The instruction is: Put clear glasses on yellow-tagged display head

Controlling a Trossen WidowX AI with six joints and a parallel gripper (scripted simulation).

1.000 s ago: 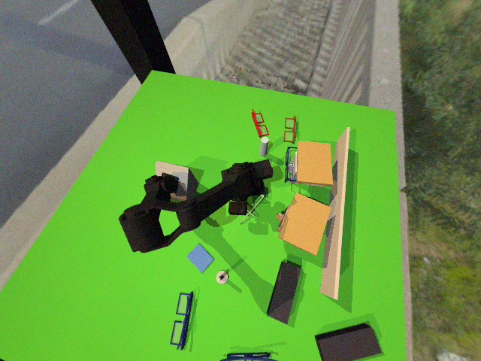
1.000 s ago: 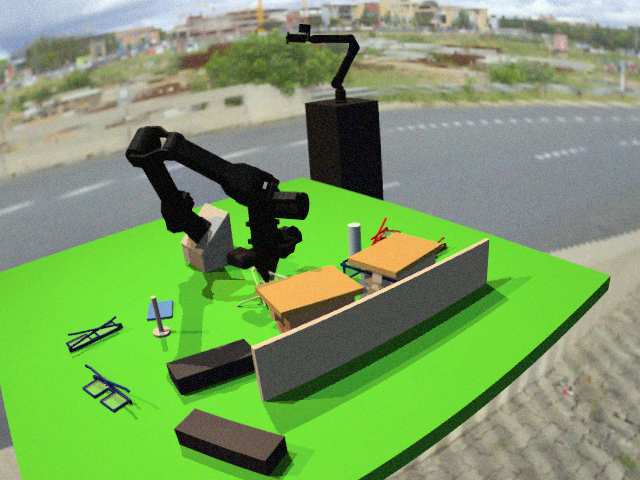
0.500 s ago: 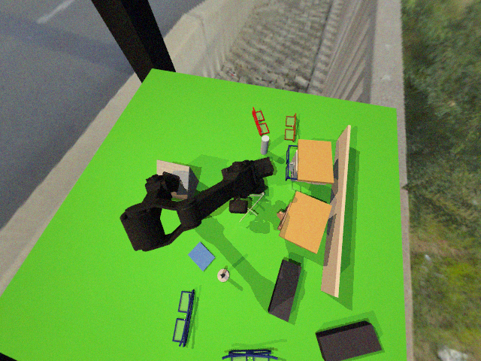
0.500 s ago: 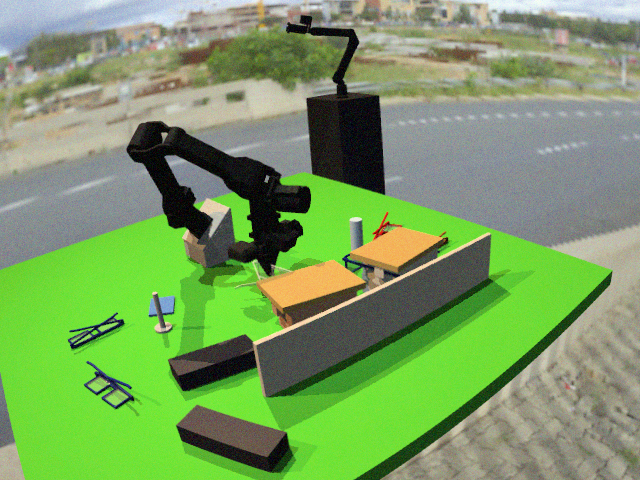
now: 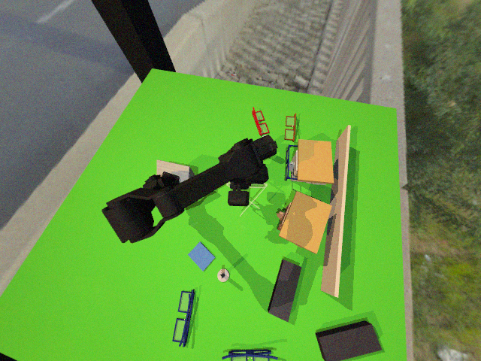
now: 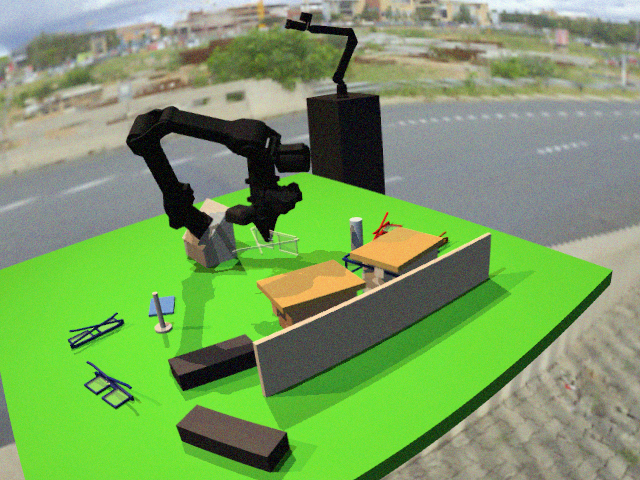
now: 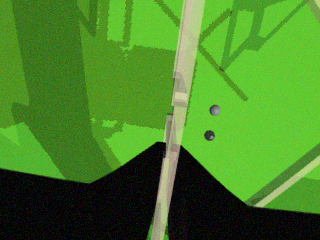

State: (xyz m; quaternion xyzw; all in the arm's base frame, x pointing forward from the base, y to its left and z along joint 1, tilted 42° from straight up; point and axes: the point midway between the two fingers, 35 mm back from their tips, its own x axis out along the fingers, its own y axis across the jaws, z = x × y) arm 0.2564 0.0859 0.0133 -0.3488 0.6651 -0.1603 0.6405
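The clear glasses [image 5: 254,200] [image 6: 296,246] [image 7: 189,50] are in my gripper [image 6: 267,239] [image 7: 167,152], which is shut on their frame. They seem to hang above the table, with shadows apart from them on the green. In the wrist view the frame runs up and down between the fingertips. In the top view the arm hides the fingertips. A brown head [image 5: 280,218] is mostly hidden under an orange board [image 5: 307,217] [image 6: 310,284]. A pale head [image 5: 294,165] with blue glasses on it is under the other orange board [image 5: 315,159] [image 6: 398,248]. I cannot see a yellow tag.
A long upright wall [image 5: 340,217] [image 6: 372,325] stands behind both heads. A grey cylinder [image 6: 356,233] stands near the pale head. Red glasses [image 5: 260,122], a dark block [image 5: 285,289], a thin post on a round base [image 5: 223,274], a blue tile [image 5: 201,256] and blue glasses [image 5: 187,317] lie around.
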